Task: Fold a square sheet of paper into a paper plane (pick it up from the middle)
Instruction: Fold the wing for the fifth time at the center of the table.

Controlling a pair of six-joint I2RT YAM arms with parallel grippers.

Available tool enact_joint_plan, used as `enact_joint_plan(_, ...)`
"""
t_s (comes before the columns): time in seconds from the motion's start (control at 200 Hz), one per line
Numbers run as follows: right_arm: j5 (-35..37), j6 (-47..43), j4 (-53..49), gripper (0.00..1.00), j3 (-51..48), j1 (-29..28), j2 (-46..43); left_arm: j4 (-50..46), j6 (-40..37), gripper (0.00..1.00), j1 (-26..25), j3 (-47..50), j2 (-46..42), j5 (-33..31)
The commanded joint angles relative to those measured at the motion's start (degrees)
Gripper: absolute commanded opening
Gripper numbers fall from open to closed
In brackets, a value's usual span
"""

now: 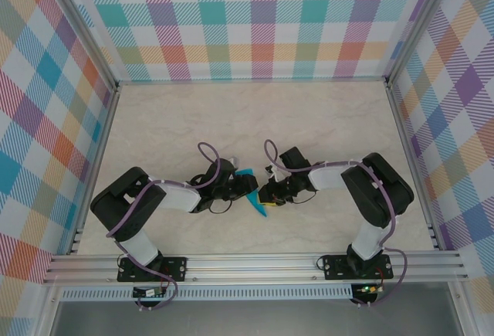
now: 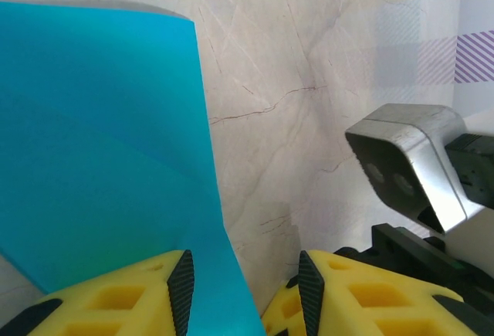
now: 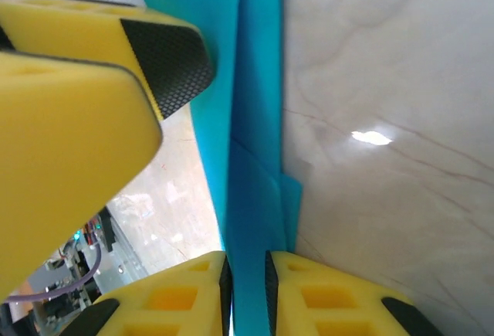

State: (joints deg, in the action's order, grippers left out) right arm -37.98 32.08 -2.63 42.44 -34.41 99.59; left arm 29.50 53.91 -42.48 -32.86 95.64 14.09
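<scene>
The square sheet of paper is folded into a narrow, layered teal-blue paper plane that stands on edge between my two grippers at the table's middle. In the left wrist view its broad face leans on the left finger, and my left gripper is open with bare table showing in the gap. In the right wrist view the creased keel runs down between the pads of my right gripper. Those jaws stand a narrow gap apart around it. A left gripper finger sits close beside the paper.
Both arms reach in from the near rail and meet tip to tip. The right wrist's camera housing is close to the left fingers. Marble tabletop stretches behind, fenced by checked walls.
</scene>
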Motion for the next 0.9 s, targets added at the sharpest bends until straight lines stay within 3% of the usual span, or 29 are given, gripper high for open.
enact_joint_plan(0.0, 1.52, 0.39, -2.83, 0.21, -0.99, 0.31, -1.79, -2.11, -1.66, 0.42, -0.51, 0.43, 1.48, -0.75)
enact_joint_plan(0.52, -3.76, -3.73, -0.54, 0.08, -3.32, -2.41, -1.27, -3.55, 0.48, 0.42, -0.58, -0.09, 2.0, -1.21)
enact_joint_plan(0.895, -4.54, -1.14, -2.35, 0.22, -2.09, -2.61, -4.79, -4.8, 1.36, 0.42, -0.58, -0.82, 2.41, -1.35)
